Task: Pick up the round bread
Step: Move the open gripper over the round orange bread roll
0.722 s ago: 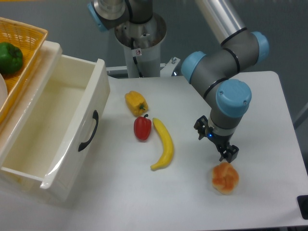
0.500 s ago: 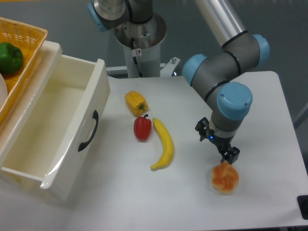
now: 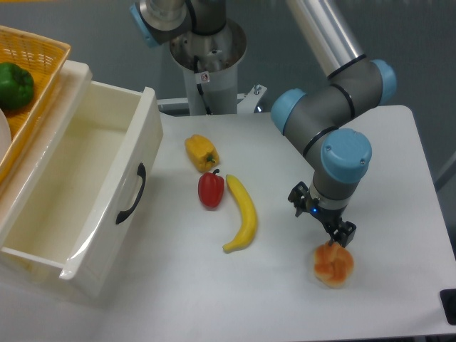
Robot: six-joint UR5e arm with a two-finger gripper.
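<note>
The bun (image 3: 333, 264) lies on the white desk (image 3: 399, 178) toward its front right corner, well apart from the other food, and it sits in the same spot as in the earlier frames. What has changed is the arm: the gripper (image 3: 329, 239) has come lower and a little forward since the earliest frame, so that its dark fingertips now overlap the back top edge of the bun in the picture, where before there was a small gap between them. Whether the tips actually touch the crust cannot be told from this angle. The jaws are wide open with nothing held between them. The blue-capped wrist joint (image 3: 345, 154) has dropped along with the gripper. Nothing else has moved: the banana (image 3: 242, 214) lies near the middle of the desk, the red pepper (image 3: 211, 189) just beside its upper end on the left, and the yellow pepper (image 3: 201, 152) a little farther back. The cream drawer (image 3: 78, 192) stands open at the desk's left edge, and the wicker basket (image 3: 32, 85) with a green pepper (image 3: 14, 85) sits at the back left corner.
</note>
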